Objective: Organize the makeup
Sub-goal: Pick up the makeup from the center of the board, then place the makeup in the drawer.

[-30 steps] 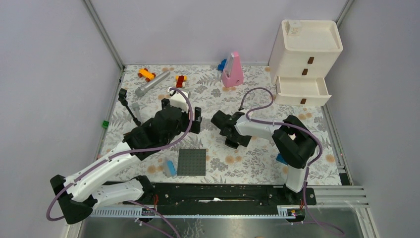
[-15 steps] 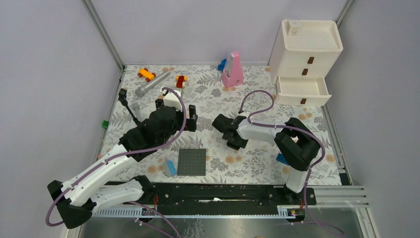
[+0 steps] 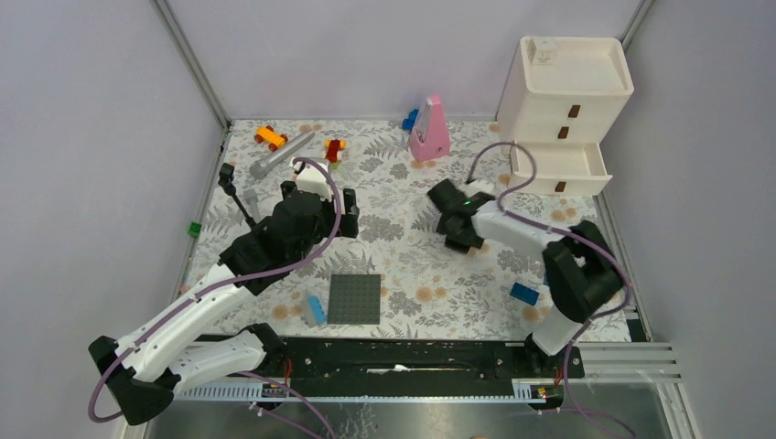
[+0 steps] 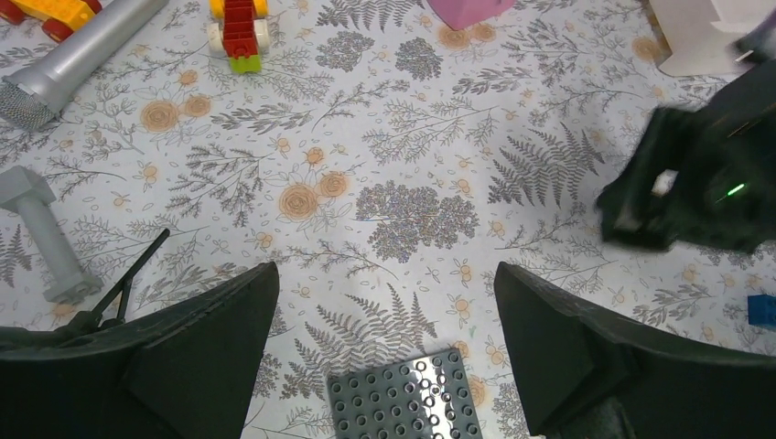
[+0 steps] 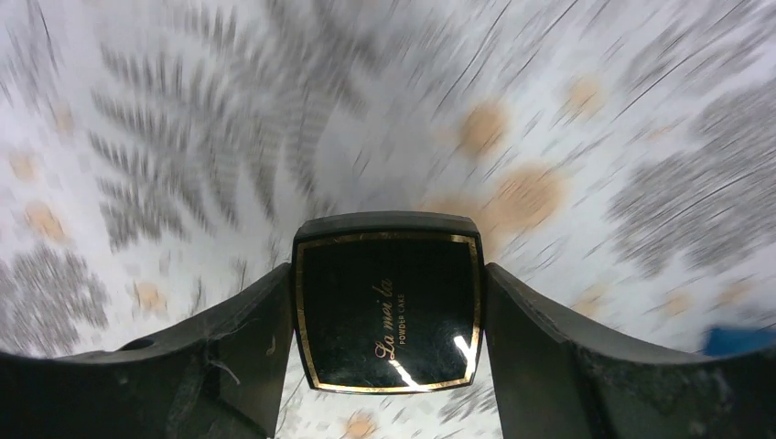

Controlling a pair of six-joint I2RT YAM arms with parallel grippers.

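With my right gripper [image 3: 455, 222] clamped on the black powder compact [image 5: 388, 306], I'm mid-carry and next must reach the open drawer [image 3: 560, 163].

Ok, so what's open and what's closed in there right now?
Top drawer: shut.
Middle drawer: shut.
Bottom drawer: pulled open.
Left tool: open, holding nothing.
Right tool: shut on the powder compact.
Powder compact: lid closed, clamped in the right tool.
Grey microphone: lying on its side.
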